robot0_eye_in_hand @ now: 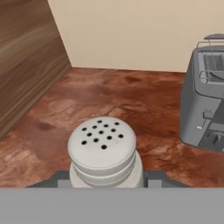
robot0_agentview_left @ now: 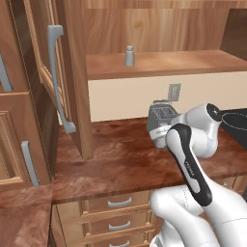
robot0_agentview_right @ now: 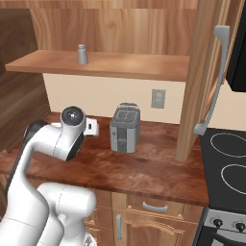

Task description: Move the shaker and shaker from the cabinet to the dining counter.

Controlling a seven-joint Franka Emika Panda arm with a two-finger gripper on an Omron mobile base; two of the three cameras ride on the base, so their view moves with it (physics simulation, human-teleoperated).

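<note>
A kitchen with brown wood all around. The table [robot0_agentview_left: 120, 164] has a shiny red-brown top, and a grey toaster [robot0_agentview_right: 125, 129] stands on it by the cream wall. Above it the cabinet [robot0_agentview_left: 159, 65] is open, with its door [robot0_agentview_left: 58, 77] swung out to the left. 1 shaker [robot0_agentview_left: 129, 56] stands upright on the cabinet shelf, near the front edge.

The other shaker [robot0_eye_in_hand: 104, 151] sits in the gripper [robot0_eye_in_hand: 105, 181]. In the hand view its round white cap with little black holes points up, and the dark jaws press on its 2 sides, so they are closed partway around it. This shaker hangs above the table, left of the toaster and well apart from it. The white arm [robot0_agentview_left: 193, 144] bends low in front of the table
</note>
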